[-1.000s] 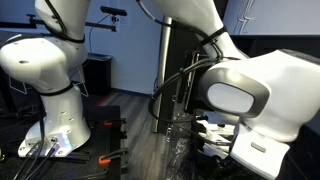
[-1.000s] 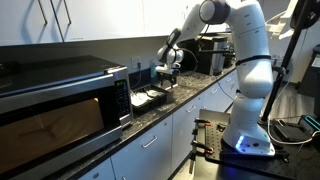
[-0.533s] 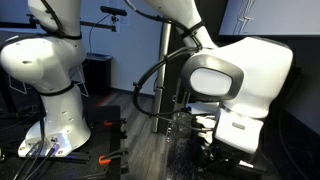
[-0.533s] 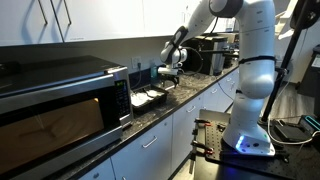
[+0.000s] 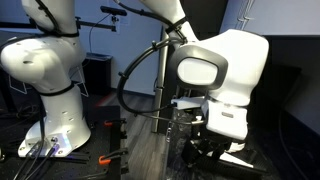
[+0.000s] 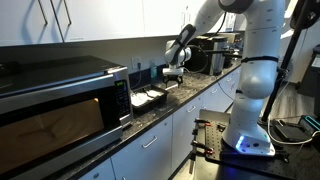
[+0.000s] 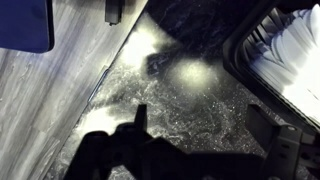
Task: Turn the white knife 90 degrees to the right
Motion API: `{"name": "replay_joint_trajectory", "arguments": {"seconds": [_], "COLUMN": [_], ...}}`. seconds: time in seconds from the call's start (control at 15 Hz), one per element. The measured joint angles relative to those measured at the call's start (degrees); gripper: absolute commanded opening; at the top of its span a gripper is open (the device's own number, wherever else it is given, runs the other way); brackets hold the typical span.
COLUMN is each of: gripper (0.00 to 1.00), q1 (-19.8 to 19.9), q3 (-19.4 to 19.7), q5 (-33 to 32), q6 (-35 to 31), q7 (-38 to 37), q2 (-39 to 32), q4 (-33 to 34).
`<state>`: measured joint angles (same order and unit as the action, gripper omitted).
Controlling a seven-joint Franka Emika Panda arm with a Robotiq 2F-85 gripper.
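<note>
— Since a second ago the arm's fat white link point(image 5: 225, 65) has slid leftward in the close exterior view, from the right edge to just right of centre. In the wider exterior view the gripper point(image 6: 175, 76) has crept a little to the right above the counter point(image 6: 190, 102).

— How does it stand now, left to right?

— In the wide view the microwave point(image 6: 60, 100) fills the left. Right of it, a tray point(image 6: 150, 98) of white things sits on the dark counter. The gripper hangs low over the counter, just up and right of the tray in the frame. From there the arm climbs to the upper right, leaves the top of the frame, and comes down again to its base point(image 6: 248, 135) at the right.

— And the claw?

— My wrist camera looks down. Grey wood-grain floor point(image 7: 50, 100) lies at the left and speckled dark counter in the middle. The tray's black rim point(image 7: 240, 60) stands at the right, with white ribbed pieces inside. My two fingers point(image 7: 140, 120) rise from the bottom of the frame, spread wide over bare counter. So the claw is released and grasps nothing.

— Where is the white knife?

— I cannot pick it out. White pieces lie in the tray, at the upper right of the wrist view and left of centre in the wide view. They are too blurred for me to tell whether one of them is the knife.
</note>
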<state>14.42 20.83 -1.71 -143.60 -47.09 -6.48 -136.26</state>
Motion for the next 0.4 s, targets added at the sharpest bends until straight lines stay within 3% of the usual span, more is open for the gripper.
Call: {"name": "replay_joint_trajectory", "arguments": {"seconds": [0.4], "gripper": [1.00], "q1": [0.08], "q3": [-0.03], "q5": [-0.02], "q6": [0.03], "q7": [3.96], "q2": [1.73], "q4": [-1.53]}}
